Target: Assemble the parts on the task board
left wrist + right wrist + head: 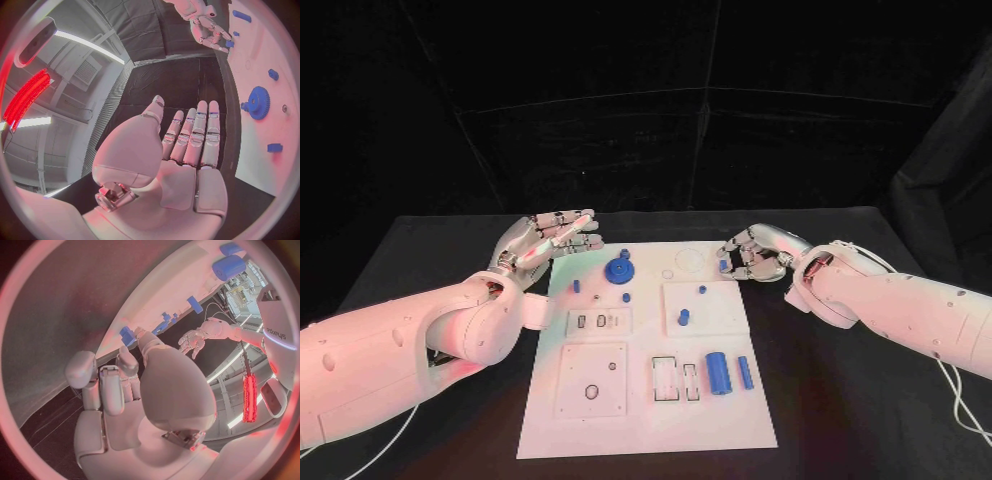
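The white task board (646, 420) lies in the middle of the black table. My left hand (553, 238) hovers open over the board's far left corner, fingers stretched out together (197, 132), holding nothing. A blue gear (620, 270) stands just to its right on the board and shows again in the left wrist view (257, 102). My right hand (759, 255) is at the board's far right corner with fingers curled in, pinching a small blue part (723, 266) at its fingertips (127, 335). A blue cylinder (717, 372) and a blue bar (746, 372) lie at the board's near right.
Small blue pegs stand on the board: two on the right square plate (684, 318), one near the middle (627, 297), one at the left (576, 286). White inset plates with slots (675, 380) and holes (593, 380) fill the near half. Black table surrounds the board.
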`<state>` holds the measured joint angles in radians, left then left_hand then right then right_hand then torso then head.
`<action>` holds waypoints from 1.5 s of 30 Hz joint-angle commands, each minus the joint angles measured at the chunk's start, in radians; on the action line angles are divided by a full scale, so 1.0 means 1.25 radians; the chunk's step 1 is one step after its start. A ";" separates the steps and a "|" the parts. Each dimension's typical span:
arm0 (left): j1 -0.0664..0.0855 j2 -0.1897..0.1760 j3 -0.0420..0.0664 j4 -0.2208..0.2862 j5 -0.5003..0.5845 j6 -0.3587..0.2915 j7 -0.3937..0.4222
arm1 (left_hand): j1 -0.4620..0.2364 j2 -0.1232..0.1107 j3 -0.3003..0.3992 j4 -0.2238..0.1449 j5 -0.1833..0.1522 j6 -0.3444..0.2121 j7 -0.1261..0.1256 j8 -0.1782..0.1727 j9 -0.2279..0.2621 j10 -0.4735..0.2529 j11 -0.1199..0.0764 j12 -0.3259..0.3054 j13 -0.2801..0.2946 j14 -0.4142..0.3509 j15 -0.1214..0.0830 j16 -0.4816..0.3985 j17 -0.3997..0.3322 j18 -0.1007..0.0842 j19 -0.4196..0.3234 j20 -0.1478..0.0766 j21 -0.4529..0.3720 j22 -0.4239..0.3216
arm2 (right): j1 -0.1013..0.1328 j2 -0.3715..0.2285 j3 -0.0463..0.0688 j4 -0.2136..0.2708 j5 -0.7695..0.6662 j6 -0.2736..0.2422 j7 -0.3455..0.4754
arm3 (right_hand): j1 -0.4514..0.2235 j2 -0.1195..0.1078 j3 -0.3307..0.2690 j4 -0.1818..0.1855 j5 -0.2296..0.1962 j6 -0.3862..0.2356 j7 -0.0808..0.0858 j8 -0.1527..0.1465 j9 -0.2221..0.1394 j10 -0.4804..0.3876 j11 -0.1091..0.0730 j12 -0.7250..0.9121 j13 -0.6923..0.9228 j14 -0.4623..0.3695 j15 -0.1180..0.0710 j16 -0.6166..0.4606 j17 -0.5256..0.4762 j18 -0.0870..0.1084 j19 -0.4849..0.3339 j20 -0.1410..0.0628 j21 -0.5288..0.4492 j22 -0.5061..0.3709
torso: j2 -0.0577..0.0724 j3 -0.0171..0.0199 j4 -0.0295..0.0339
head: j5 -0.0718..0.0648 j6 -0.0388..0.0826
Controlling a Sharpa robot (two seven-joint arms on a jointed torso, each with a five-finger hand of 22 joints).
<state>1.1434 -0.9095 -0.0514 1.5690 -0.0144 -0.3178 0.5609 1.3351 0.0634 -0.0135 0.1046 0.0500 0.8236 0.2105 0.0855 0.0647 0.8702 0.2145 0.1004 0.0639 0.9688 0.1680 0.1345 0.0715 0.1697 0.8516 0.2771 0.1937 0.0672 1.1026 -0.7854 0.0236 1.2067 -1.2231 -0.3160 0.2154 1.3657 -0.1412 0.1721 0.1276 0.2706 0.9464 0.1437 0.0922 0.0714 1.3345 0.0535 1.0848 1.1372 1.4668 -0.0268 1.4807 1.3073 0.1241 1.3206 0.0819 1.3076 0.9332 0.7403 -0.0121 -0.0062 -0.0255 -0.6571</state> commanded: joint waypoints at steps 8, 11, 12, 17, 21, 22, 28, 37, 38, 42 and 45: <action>0.001 0.000 0.001 0.000 0.000 0.012 0.008 | 0.000 0.007 0.001 -0.004 -0.002 0.003 0.037 -0.006 0.000 -0.005 0.000 -0.005 0.000 0.004 0.002 -0.004 -0.001 0.009 0.006 0.000 -0.005 -0.001 | 0.000 0.004 0.000 -0.007 -0.005 0.032 -0.013 | 0.000 0.028 0.011 -0.016 -0.020 0.037 -0.006 0.022 0.005 0.000 -0.006 0.007 0.004 0.056 -0.001 0.003 0.086 -0.009 -0.002 -0.003 0.001 0.005 | 0.000 0.0004 -0.0001 | -0.003 0.000; 0.001 -0.001 0.001 0.000 0.000 0.012 0.008 | 0.000 0.007 0.001 -0.004 -0.002 0.003 0.037 -0.006 0.000 -0.005 0.000 -0.005 0.000 0.004 0.002 -0.004 -0.001 0.009 0.006 0.000 -0.005 -0.001 | -0.001 0.004 0.000 -0.007 -0.005 0.037 -0.016 | 0.001 0.034 0.017 -0.020 -0.023 0.050 -0.009 0.030 0.006 0.000 -0.009 0.007 0.004 0.056 -0.003 0.004 0.088 -0.009 -0.001 -0.005 0.002 0.007 | 0.000 0.0008 -0.0001 | -0.004 -0.001; 0.001 -0.001 0.001 -0.001 0.000 0.012 0.008 | 0.000 0.007 0.001 -0.004 -0.002 0.003 0.037 -0.006 0.000 -0.005 0.000 -0.005 0.000 0.004 0.002 -0.004 -0.001 0.009 0.006 0.000 -0.005 -0.001 | -0.001 0.005 0.000 -0.008 -0.006 0.039 -0.018 | 0.001 0.036 0.019 -0.021 -0.025 0.054 -0.010 0.032 0.007 0.000 -0.010 0.007 0.004 0.056 -0.004 0.004 0.089 -0.009 -0.001 -0.006 0.003 0.008 | 0.000 0.0010 -0.0003 | -0.004 -0.001; 0.001 -0.001 0.001 -0.001 0.000 0.013 0.008 | 0.000 0.007 0.001 -0.004 -0.002 0.003 0.037 -0.006 0.000 -0.005 0.000 -0.005 0.000 0.004 0.002 -0.004 -0.001 0.009 0.006 0.000 -0.005 -0.001 | -0.001 0.005 0.000 -0.008 -0.009 0.040 -0.028 | 0.001 0.040 0.024 -0.024 -0.030 0.059 -0.012 0.036 0.007 0.000 -0.012 0.006 0.003 0.056 -0.006 0.004 0.089 -0.009 -0.001 -0.007 0.003 0.008 | 0.000 0.0014 0.0001 | -0.005 -0.001; 0.001 -0.001 0.001 -0.001 0.000 0.013 0.008 | 0.000 0.007 0.001 -0.004 -0.002 0.003 0.037 -0.006 0.000 -0.005 0.000 -0.005 0.000 0.004 0.002 -0.004 -0.001 0.009 0.006 0.000 -0.005 -0.001 | -0.001 0.006 0.000 -0.009 -0.010 0.038 -0.032 | -0.001 0.044 0.028 -0.025 -0.034 0.063 -0.013 0.038 0.007 0.001 -0.012 0.007 0.004 0.056 -0.006 0.004 0.089 -0.009 0.000 -0.008 0.003 0.008 | 0.000 0.0013 0.0006 | -0.005 -0.002; 0.001 -0.001 0.001 -0.001 0.000 0.013 0.008 | 0.000 0.007 0.001 -0.004 -0.002 0.003 0.037 -0.006 0.000 -0.005 0.000 -0.005 0.000 0.004 0.002 -0.004 -0.001 0.009 0.006 0.000 -0.005 -0.001 | -0.001 0.006 0.000 -0.009 -0.010 0.037 -0.032 | -0.001 0.045 0.030 -0.026 -0.035 0.065 -0.014 0.039 0.007 0.002 -0.013 0.008 0.005 0.056 -0.007 0.005 0.090 -0.010 0.000 -0.008 0.003 0.009 | 0.000 0.0015 0.0005 | -0.005 -0.002; 0.001 -0.001 0.001 -0.002 0.000 0.014 0.007 | 0.000 0.007 0.001 -0.004 -0.002 0.003 0.037 -0.006 0.000 -0.005 0.000 -0.005 0.000 0.004 0.002 -0.004 -0.001 0.009 0.006 0.000 -0.005 -0.001 | -0.001 0.007 0.000 -0.005 0.017 0.003 -0.040 | -0.003 0.066 0.052 -0.032 -0.058 0.093 -0.024 0.055 0.011 0.010 -0.022 0.017 0.012 0.058 -0.014 0.008 0.096 -0.011 0.005 -0.014 0.007 0.017 | 0.000 0.0017 -0.0001 | -0.004 -0.005; 0.001 -0.001 0.001 -0.005 0.000 0.015 0.006 | 0.000 0.007 0.001 -0.004 -0.002 0.003 0.037 -0.006 0.000 -0.005 0.000 -0.005 0.000 0.004 0.002 -0.004 -0.001 0.009 0.006 0.000 -0.005 -0.001 | -0.001 0.002 0.000 0.014 0.068 -0.077 -0.057 | -0.001 0.085 0.088 -0.046 -0.055 0.103 -0.029 0.057 0.011 0.022 -0.027 0.032 0.026 0.061 -0.019 0.013 0.106 -0.012 0.010 -0.020 0.012 0.025 | -0.001 0.0012 -0.0002 | -0.003 -0.005; 0.001 -0.002 0.001 -0.005 0.000 0.015 0.006 | 0.000 0.007 0.001 -0.004 -0.002 0.003 0.037 -0.006 0.000 -0.005 0.000 -0.005 0.000 0.004 0.002 -0.004 -0.001 0.009 0.006 0.000 -0.005 -0.001 | -0.001 0.000 0.001 0.020 0.073 -0.085 -0.060 | -0.003 0.085 0.091 -0.048 -0.051 0.103 -0.029 0.056 0.011 0.022 -0.027 0.032 0.026 0.061 -0.019 0.014 0.107 -0.012 0.010 -0.020 0.013 0.026 | -0.002 0.0015 -0.0005 | -0.003 -0.006; 0.001 -0.004 0.001 -0.004 0.000 0.014 0.006 | 0.000 0.007 0.001 -0.004 -0.002 0.003 0.037 -0.006 0.000 -0.005 0.000 -0.005 0.000 0.004 0.002 -0.004 -0.001 0.009 0.006 0.000 -0.005 -0.001 | 0.000 -0.012 0.001 0.057 0.084 -0.107 -0.084 | -0.006 0.087 0.099 -0.051 -0.045 0.104 -0.030 0.055 0.012 0.024 -0.027 0.033 0.028 0.061 -0.019 0.014 0.108 -0.013 0.011 -0.021 0.013 0.027 | -0.002 0.0006 -0.0009 | -0.004 -0.006; 0.001 -0.006 0.001 -0.003 0.000 0.013 0.006 | 0.000 0.007 0.001 -0.004 -0.002 0.003 0.037 -0.006 0.000 -0.005 0.000 -0.005 0.000 0.004 0.002 -0.004 -0.001 0.009 0.006 0.000 -0.005 -0.001 | 0.001 -0.024 0.002 0.102 0.088 -0.114 -0.121 | -0.008 0.088 0.101 -0.051 -0.045 0.104 -0.030 0.055 0.012 0.023 -0.027 0.032 0.027 0.061 -0.019 0.014 0.107 -0.013 0.011 -0.021 0.013 0.027 | -0.003 -0.0009 -0.0005 | -0.004 -0.004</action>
<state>1.1434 -0.9154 -0.0514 1.5625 -0.0144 -0.3128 0.5596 1.3351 0.0634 -0.0134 0.1047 0.0500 0.8236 0.2105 0.0814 0.0647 0.8702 0.2145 0.1004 0.0639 0.9688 0.1680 0.1345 0.0716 0.1697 0.8516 0.2771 0.1938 0.0675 1.1009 -0.8135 0.0245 1.3153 -1.1471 -0.4022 0.1226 1.3542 -0.0427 0.2936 0.0650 0.2116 1.0665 0.1103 0.1573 0.0837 1.3595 0.0213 1.1230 1.1711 1.4667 -0.0414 1.4954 1.3077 0.1241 1.3314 0.0638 1.3185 0.9665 0.7378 -0.0109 -0.0063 -0.0303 -0.6639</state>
